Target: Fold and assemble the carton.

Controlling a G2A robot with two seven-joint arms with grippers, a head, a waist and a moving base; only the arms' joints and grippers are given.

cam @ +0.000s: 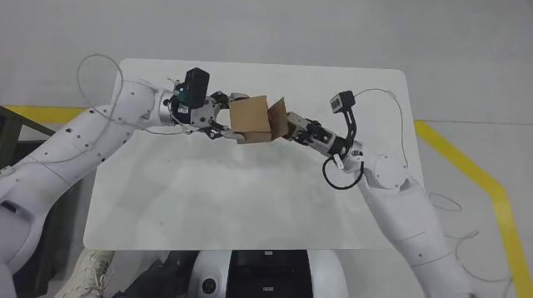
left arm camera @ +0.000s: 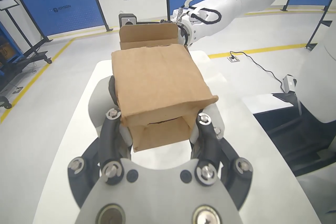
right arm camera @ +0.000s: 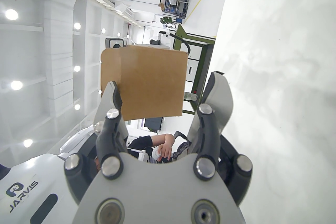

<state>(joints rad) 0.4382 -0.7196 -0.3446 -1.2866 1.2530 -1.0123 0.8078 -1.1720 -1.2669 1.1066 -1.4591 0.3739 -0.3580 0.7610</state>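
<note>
A brown carton [cam: 252, 118] is held above the middle of the white table [cam: 250, 206], between my two arms. My left gripper [cam: 215, 120] is shut on the carton [left arm camera: 157, 83], one finger [left arm camera: 114, 117] on each side of its open end, which faces the wrist camera. At the far end a flap [left arm camera: 147, 34] stands up. My right gripper [cam: 291, 128] is at that opposite end, open. In the right wrist view one finger [right arm camera: 113, 95] lies against the edge of the carton's panel [right arm camera: 147, 83], and the other finger [right arm camera: 218, 93] stands apart from it.
The table's front half [cam: 233, 215] is bare. A thin white cable [cam: 398, 111] runs over the back right corner, and another loops off the back left corner [cam: 90, 65]. A dark green cart [cam: 12, 127] stands by the left edge.
</note>
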